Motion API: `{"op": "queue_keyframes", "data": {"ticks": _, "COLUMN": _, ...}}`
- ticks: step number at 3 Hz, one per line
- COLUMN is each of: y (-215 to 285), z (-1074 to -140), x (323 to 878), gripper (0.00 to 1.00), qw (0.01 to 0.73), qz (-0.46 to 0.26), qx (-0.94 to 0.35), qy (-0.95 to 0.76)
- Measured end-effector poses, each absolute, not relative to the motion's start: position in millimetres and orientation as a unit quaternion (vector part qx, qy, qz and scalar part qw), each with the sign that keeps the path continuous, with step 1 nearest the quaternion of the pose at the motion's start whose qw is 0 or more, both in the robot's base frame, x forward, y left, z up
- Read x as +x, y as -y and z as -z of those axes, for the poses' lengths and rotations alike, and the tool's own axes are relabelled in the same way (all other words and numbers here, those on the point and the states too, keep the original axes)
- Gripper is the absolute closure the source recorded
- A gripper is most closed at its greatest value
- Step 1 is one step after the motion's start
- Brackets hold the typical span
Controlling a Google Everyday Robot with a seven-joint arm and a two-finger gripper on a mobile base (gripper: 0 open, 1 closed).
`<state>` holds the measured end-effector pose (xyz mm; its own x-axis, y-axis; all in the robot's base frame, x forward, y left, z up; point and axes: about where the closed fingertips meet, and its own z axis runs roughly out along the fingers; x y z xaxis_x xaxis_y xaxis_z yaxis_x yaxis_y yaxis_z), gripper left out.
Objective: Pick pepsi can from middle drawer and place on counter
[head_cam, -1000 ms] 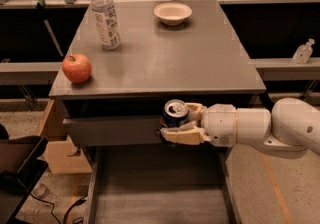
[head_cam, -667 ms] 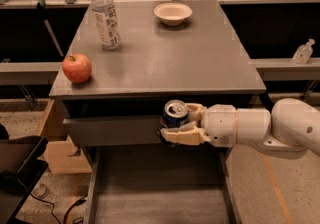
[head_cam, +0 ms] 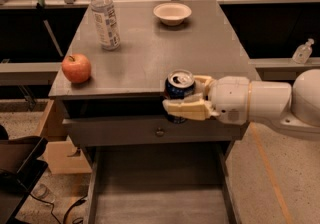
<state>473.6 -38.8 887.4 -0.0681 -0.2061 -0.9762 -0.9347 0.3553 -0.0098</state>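
Observation:
My gripper (head_cam: 184,97) comes in from the right and is shut on the pepsi can (head_cam: 179,86), a dark-blue can with a silver top and pull tab. The can is upright, held in front of the counter's front edge, its top a little above the counter (head_cam: 165,48) surface. One cream finger (head_cam: 187,109) crosses the can's front; the other is behind it. The middle drawer (head_cam: 157,203) stands pulled out below, its grey floor bare.
On the counter stand a clear water bottle (head_cam: 105,17) at the back left, a red apple (head_cam: 76,68) at the front left and a white bowl (head_cam: 172,13) at the back. A closed drawer front with a small knob (head_cam: 159,131) sits under the counter. A cardboard box (head_cam: 60,148) is on the floor at left.
The gripper has risen slightly with the can; the can's top now stands a little above the counter's front edge.

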Motion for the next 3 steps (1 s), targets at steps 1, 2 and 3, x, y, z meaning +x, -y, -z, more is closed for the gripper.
{"op": "queue_keyframes", "data": {"ticks": 1, "y": 49.0, "z": -940.5, "x": 491.1, "gripper": 1.00, "qw": 0.528, "qz": -0.319, "qx": -0.433, "qy": -0.657}}
{"op": "queue_keyframes", "data": {"ticks": 2, "y": 70.1, "z": -976.4, "x": 526.7, "gripper": 1.00, "qw": 0.544, "qz": -0.299, "qx": -0.422, "qy": -0.661}}
{"op": "queue_keyframes", "data": {"ticks": 3, "y": 105.2, "z": -996.9, "x": 566.6, "gripper": 1.00, "qw": 0.567, "qz": -0.285, "qx": -0.394, "qy": -0.665}}
